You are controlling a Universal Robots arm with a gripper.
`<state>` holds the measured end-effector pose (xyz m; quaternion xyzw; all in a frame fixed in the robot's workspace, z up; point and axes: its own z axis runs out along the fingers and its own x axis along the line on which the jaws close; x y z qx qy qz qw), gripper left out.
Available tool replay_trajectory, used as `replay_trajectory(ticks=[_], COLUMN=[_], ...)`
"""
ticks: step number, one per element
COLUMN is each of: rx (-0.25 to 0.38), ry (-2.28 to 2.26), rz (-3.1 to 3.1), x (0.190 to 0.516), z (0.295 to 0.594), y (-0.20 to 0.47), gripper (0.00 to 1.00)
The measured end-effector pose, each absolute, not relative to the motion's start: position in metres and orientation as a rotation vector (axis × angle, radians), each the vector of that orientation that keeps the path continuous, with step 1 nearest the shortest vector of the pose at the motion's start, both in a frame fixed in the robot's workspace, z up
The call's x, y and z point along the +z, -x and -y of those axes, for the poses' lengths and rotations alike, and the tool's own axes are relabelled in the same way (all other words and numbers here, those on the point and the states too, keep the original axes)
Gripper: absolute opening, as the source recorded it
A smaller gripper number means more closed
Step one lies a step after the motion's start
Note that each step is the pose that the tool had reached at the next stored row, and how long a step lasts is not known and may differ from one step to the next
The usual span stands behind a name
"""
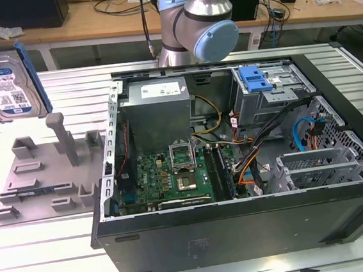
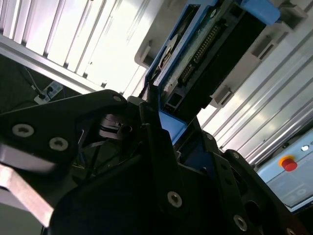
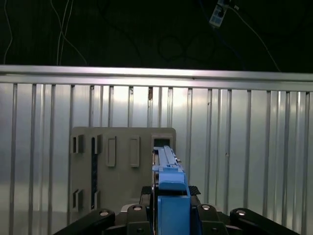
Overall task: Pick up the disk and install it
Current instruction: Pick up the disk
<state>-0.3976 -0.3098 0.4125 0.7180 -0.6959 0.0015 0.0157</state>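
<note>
At the exterior view's left, the disk is held upright beside the grey tray. The gripper has its jaws clamped on the disk's blue carrier frame, with the open computer case well apart.

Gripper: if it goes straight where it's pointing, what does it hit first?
Probably the grey tray on the slatted table. The gripper holds the disk aimed at it, so the disk's end would likely touch first, though depth is unclear.
</note>
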Motion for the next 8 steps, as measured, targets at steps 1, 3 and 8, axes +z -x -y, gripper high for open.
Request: replay_trajectory(ticks=[1, 3, 8], rx=[0.005, 0.005, 0.005], ry=[-2.233, -2.233, -2.233], rz=[2.165, 2.165, 2.165], x=[0.417, 0.425, 0.445], z=[0.310, 0.310, 0.310], y=[0.398, 0.398, 0.397], gripper=[0.37, 0.37, 0.37])
